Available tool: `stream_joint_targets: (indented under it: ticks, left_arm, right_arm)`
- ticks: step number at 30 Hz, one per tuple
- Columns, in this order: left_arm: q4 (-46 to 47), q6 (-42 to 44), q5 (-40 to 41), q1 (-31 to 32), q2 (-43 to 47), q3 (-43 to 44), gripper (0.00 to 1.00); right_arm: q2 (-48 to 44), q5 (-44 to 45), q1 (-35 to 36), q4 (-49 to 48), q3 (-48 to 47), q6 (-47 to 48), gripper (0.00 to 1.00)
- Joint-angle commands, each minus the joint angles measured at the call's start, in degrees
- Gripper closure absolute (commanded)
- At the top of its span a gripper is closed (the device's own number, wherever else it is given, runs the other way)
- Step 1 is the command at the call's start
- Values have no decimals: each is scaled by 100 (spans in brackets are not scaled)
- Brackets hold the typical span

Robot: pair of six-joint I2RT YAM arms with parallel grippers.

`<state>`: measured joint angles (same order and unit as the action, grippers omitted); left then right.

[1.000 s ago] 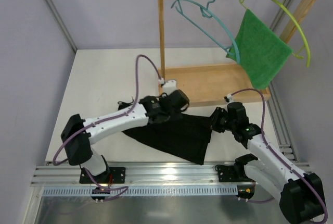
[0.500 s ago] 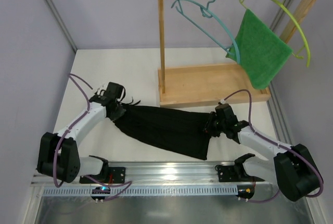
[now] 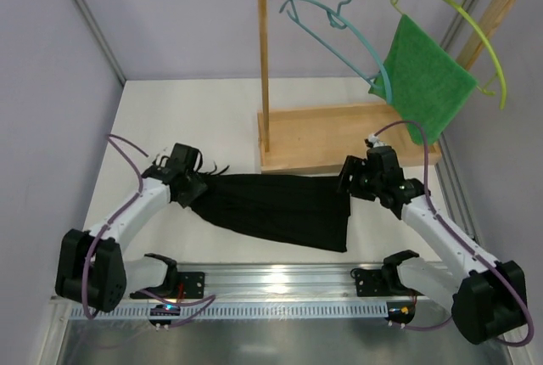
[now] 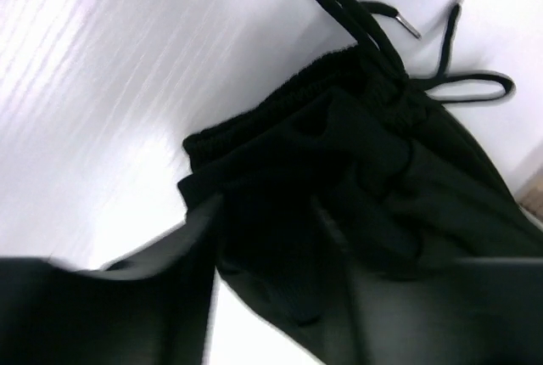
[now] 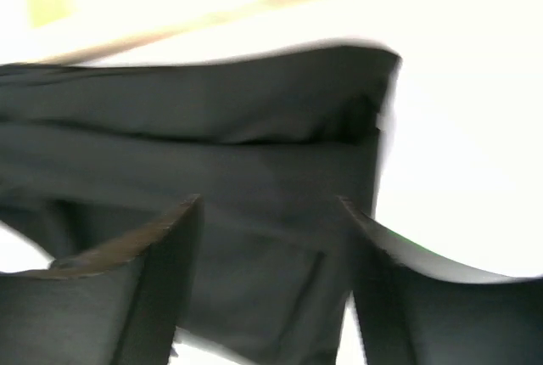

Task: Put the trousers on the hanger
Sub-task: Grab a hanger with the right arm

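The black trousers (image 3: 271,208) lie stretched out flat on the white table, waistband and drawstrings to the left, leg ends to the right. My left gripper (image 3: 188,188) sits low at the waistband end. In the left wrist view its fingers stand apart with the bunched waistband (image 4: 365,144) between and beyond them (image 4: 265,212). My right gripper (image 3: 348,180) hovers over the leg ends, open (image 5: 267,204), the hem (image 5: 212,127) showing in the gap. The teal hanger (image 3: 339,34) hangs on the wooden rail, far from both grippers.
The wooden rack (image 3: 339,136) has its base board just behind the trousers and an upright post at its left. A green cloth (image 3: 424,81) and a yellow-green hanger (image 3: 475,30) hang on the rail to the right. A metal rail runs along the near table edge.
The left arm swung from the trousers' middle to the waistband end. The right gripper rose over the leg ends and opened.
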<state>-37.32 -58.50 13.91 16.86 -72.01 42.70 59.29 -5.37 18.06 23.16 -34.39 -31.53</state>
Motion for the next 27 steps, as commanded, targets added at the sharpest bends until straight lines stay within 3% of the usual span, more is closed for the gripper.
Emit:
stream_joint_targets:
  ticks: [1, 3, 5, 6, 9, 14, 21, 24, 27]
  left_arm:
    - [-644, -66, 226, 28, 887, 431, 47]
    - [-549, 259, 157, 19, 1109, 931, 38]
    - [-286, 601, -71, 28, 1145, 1413, 5]
    - [-302, 934, -160, 19, 1093, 1591, 0]
    - [-443, 1331, -494, 19, 803, 2153, 0]
    - [127, 1491, -1581, 19, 1030, 1998, 0]
    - [849, 1253, -2797, 19, 996, 1689, 2]
    - [815, 1525, -2947, 19, 917, 1830, 1]
    - [796, 1605, -2781, 19, 960, 1760, 3]
  right_arm:
    - [-768, -437, 92, 926, -953, 814, 26]
    - [-1102, -623, 109, 1400, -1706, 937, 19]
    - [-1139, -799, 197, 1908, -2376, 1113, 18]
    - [-1139, -843, 241, 2060, -3084, 1157, 16]
    - [-885, -1018, 268, 2693, -4578, 1281, 13]
    - [-287, -1538, 268, 2774, -6288, 1509, 12]
    - [1180, -160, 268, 2817, -8853, 2210, 12]
    - [1743, 736, 250, 2659, -9225, 2868, 12]
    - [2225, 765, 171, 2501, -9278, 3118, 11]
